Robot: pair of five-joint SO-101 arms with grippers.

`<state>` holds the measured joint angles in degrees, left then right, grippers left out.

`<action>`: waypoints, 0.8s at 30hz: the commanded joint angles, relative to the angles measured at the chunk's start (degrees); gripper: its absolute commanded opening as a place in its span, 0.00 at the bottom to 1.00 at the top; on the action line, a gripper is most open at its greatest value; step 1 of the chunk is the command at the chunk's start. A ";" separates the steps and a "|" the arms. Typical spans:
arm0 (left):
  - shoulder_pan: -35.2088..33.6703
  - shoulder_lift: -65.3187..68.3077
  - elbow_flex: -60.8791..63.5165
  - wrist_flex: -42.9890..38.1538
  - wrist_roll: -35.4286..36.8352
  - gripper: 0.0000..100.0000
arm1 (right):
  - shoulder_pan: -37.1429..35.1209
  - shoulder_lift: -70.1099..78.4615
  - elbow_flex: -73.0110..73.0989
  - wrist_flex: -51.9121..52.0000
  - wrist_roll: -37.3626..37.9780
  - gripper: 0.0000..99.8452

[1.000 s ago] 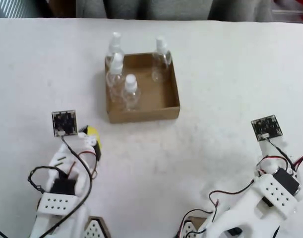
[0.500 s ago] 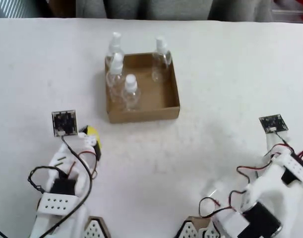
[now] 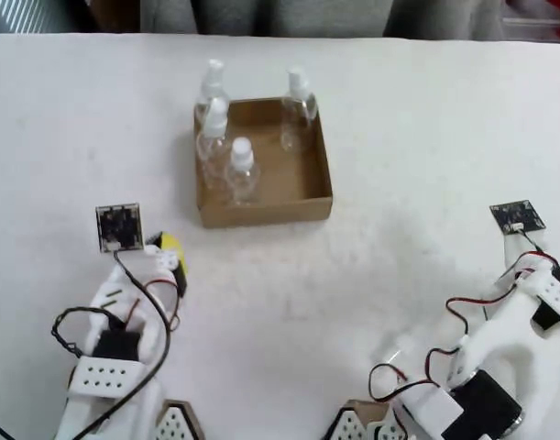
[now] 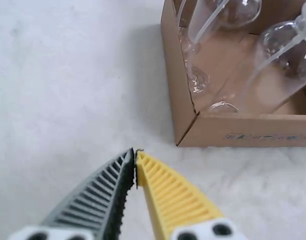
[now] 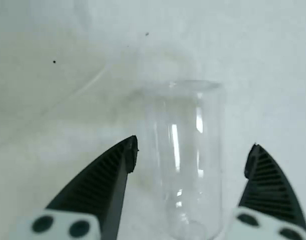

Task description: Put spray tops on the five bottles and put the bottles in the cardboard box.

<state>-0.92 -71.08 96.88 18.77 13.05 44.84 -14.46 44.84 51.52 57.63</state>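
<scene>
Right wrist view: right gripper [image 5: 193, 146] has swung over a bottle [image 5: 185, 125], fingers [image 5: 105, 177] wide (left gripper [image 4: 135, 154] closed, empty); grasp next.

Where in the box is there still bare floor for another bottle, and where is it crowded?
The cardboard box has bare floor in its front right part, between the back-right bottle and the front wall. Its left side is crowded: three bottles cluster there. The table in front of the box is also bare.
</scene>
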 commanded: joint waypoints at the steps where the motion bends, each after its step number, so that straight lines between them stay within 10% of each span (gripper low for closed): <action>1: 0.04 -0.75 -0.18 -0.97 -0.62 0.03 | -1.98 -1.71 -2.73 0.57 -0.53 0.31; 16: 0.04 -0.75 -0.18 -0.97 -0.62 0.03 | -2.42 -16.40 -12.13 19.91 -4.57 0.25; 24: 0.04 -0.75 -0.18 -0.97 -0.62 0.03 | -8.40 -26.59 -2.37 39.25 38.24 0.16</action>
<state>-0.92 -71.08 96.88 18.77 13.05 38.07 -36.88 39.47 86.51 76.62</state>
